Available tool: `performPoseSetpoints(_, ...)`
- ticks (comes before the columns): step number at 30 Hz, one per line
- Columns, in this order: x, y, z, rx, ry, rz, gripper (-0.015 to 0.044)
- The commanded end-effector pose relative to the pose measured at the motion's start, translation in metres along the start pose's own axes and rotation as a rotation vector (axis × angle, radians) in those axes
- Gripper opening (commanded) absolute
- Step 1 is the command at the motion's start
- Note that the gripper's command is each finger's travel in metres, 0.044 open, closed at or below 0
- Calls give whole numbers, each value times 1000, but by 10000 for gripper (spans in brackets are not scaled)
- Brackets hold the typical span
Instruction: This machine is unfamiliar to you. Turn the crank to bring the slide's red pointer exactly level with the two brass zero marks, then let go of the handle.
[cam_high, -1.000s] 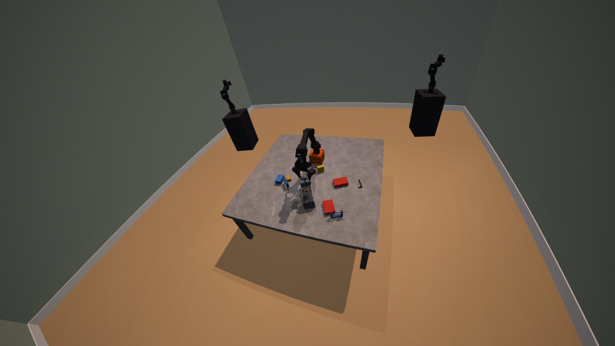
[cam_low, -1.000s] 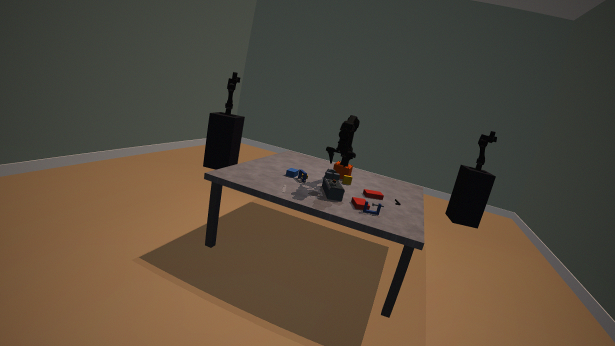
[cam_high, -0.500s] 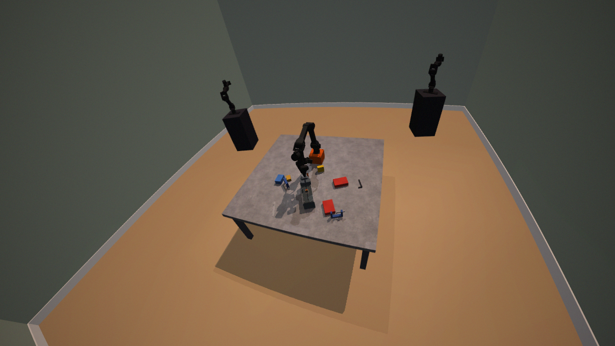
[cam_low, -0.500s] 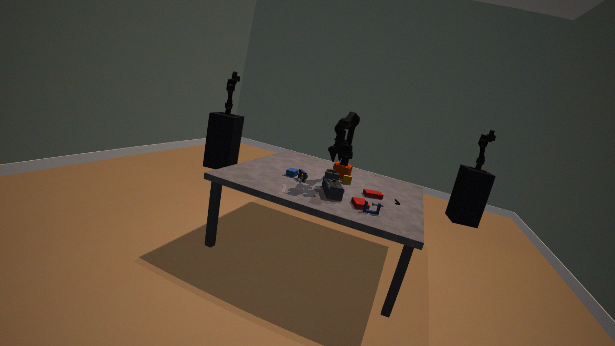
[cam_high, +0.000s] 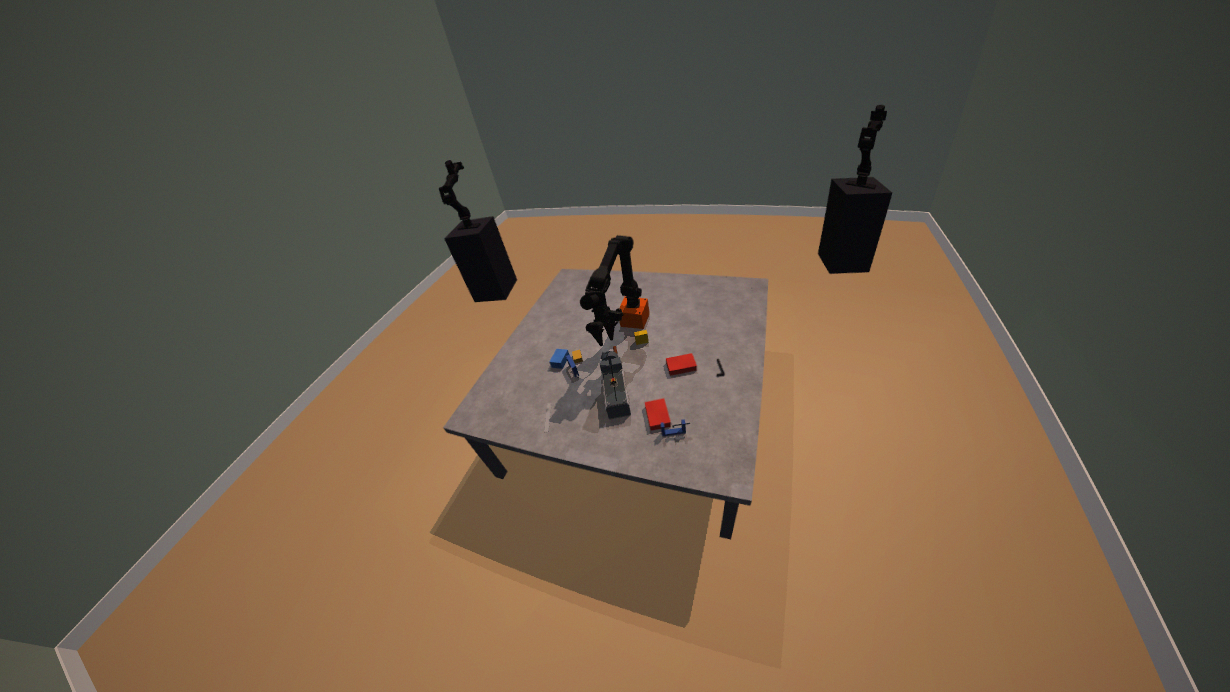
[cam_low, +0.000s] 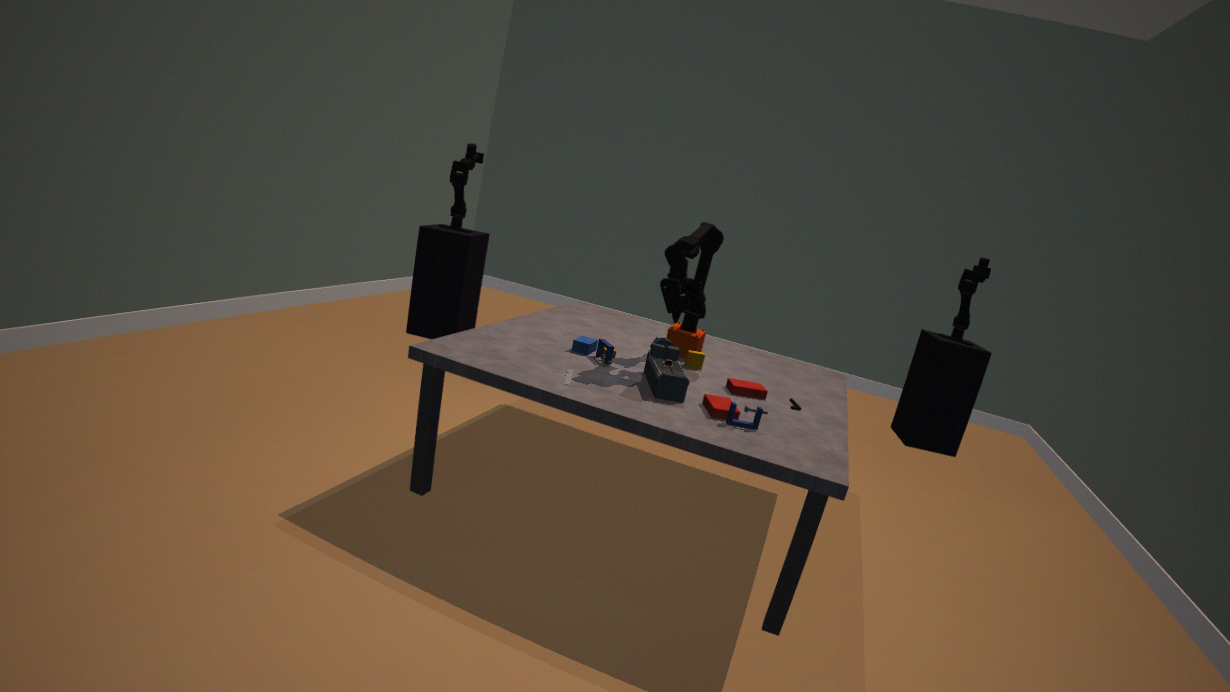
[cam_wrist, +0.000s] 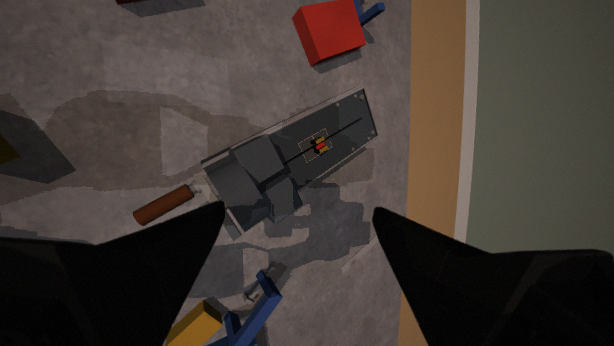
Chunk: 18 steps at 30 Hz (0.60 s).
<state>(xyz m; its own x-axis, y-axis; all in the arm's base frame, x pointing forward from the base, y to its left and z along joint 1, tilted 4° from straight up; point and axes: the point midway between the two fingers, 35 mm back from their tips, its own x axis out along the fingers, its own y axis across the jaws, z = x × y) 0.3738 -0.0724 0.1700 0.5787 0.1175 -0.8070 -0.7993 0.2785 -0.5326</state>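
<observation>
On the far left, a black stand (cam_high: 481, 262) (cam_low: 447, 279) holds up a dark arm. Across from me on the tabletop (cam_high: 722, 464) (cam_low: 533, 328) (cam_wrist: 75, 45) come a blue block (cam_high: 559, 358) (cam_low: 584, 345), a small yellow block (cam_high: 577, 356) (cam_wrist: 195, 325) and a blue clamp (cam_high: 572, 367) (cam_low: 604, 350) (cam_wrist: 257, 317), bunched together, with a pale strip (cam_high: 546, 419) (cam_low: 567, 376) lying nearer to me.

Next is the machine (cam_high: 616, 402) (cam_low: 667, 383) (cam_wrist: 347, 122), its brown crank handle (cam_wrist: 163, 205) sticking out at the end towards the arm's orange base (cam_high: 634, 318) (cam_low: 688, 342). The pincer (cam_high: 607, 341) (cam_wrist: 300, 211) is up above that end, spread wide and released, with nothing in its grasp. On the machine's face, the red pointer (cam_wrist: 320, 145) sits between the two brass marks (cam_wrist: 320, 140); I can't tell whether it's exactly level.

Near the base is a larger yellow block (cam_high: 641, 337) (cam_low: 694, 360). Further right, one red block (cam_high: 657, 413) (cam_low: 719, 407) (cam_wrist: 332, 32) lies just beside a second blue clamp (cam_high: 673, 432) (cam_low: 744, 421) (cam_wrist: 372, 14); another red block (cam_high: 681, 364) (cam_low: 746, 389) lies farther from me. Then there's a bent black key (cam_high: 720, 368) (cam_low: 794, 404), and off the tabletop, well apart, a second black stand (cam_high: 854, 228) (cam_low: 940, 391) with its own dark arm.
</observation>
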Motion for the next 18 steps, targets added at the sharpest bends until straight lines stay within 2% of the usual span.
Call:
performPoseSetpoints(1, -5, 8, -1, 153, -24, -31, 440)
performPoseSetpoints(18, -21, 55, -8, 911, -183, -111, 440)
